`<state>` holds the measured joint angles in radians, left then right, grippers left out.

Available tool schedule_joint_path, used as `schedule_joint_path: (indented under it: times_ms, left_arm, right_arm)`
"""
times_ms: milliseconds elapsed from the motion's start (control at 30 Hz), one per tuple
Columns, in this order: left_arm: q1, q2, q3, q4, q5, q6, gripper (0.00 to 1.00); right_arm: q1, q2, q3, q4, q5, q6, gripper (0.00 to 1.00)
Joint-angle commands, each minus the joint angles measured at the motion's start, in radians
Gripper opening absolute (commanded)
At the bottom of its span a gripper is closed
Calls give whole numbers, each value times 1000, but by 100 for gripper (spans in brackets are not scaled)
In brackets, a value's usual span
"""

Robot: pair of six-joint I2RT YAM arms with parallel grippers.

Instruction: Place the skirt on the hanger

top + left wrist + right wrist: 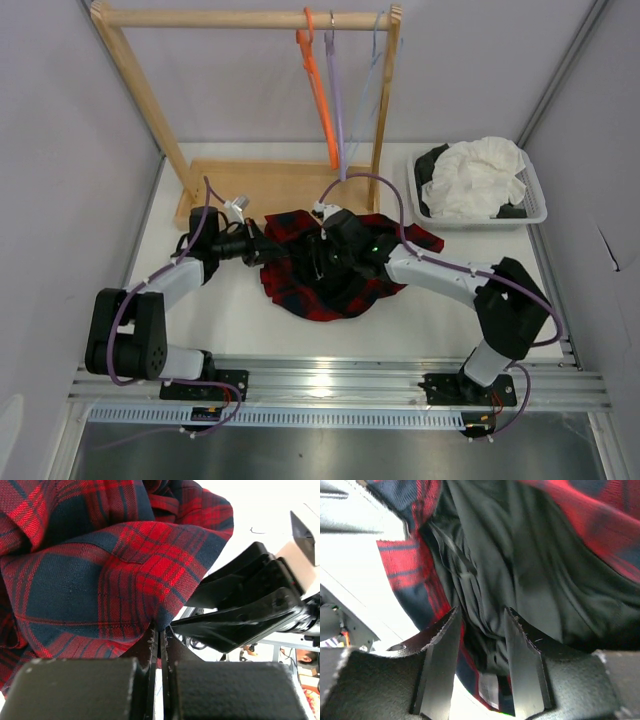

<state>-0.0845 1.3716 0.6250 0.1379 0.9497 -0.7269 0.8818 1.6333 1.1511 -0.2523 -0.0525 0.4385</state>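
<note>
Fingers (148,647) of the left gripper (160,632) were pressed together on a fold at the edge of the skirt (125,565). The right gripper's (482,645) fingers (440,650) stood moderately parted, with the garment's dark lining bunched in the gap between them.

From above, the white table (230,320) carried a wooden rack (135,85) at its far side. A white basket (535,205) to the right held a crumpled white garment (480,175). The red and black plaid skirt lay rumpled on the table between the two arms, in front of the rack's base, with both grippers at it. The lavender hanger (336,100) hung from the rack's top rail, between an orange hanger (318,90) and a pale blue hanger (372,70), well apart from the skirt.
</note>
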Motion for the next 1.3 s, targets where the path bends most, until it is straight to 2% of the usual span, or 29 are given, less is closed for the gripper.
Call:
schedule_joint_path:
  times_ms: [0, 300, 433, 533, 567, 667, 700, 867, 1067, 1267]
  left_arm:
    - [12, 12, 25, -11, 14, 43, 0]
    - [12, 14, 36, -30, 11, 52, 0]
    - [12, 11, 42, -43, 9, 60, 0]
    - [14, 14, 45, -44, 6, 61, 0]
    - [12, 14, 42, -44, 6, 61, 0]
    - [12, 15, 50, -44, 6, 60, 0]
    - [14, 14, 47, -46, 6, 60, 0]
    - [14, 9, 65, -92, -23, 84, 0]
    - [14, 3, 82, -132, -71, 107, 0]
    - [12, -5, 127, -285, -205, 176, 0]
  right_arm:
    - [20, 51, 78, 91, 6, -14, 45]
    - [40, 128, 154, 82, 86, -23, 45]
    - [42, 175, 196, 76, 77, -29, 42]
    - [45, 189, 211, 73, 83, -30, 33]
    - [46, 189, 213, 71, 85, -30, 27]
    - [46, 188, 216, 62, 94, -30, 19]
    - [46, 188, 222, 58, 98, -34, 13]
    - [46, 149, 231, 27, 123, -37, 1]
    - [42, 57, 243, -17, 158, -46, 0]
    - [36, 8, 263, -54, 135, -47, 0]
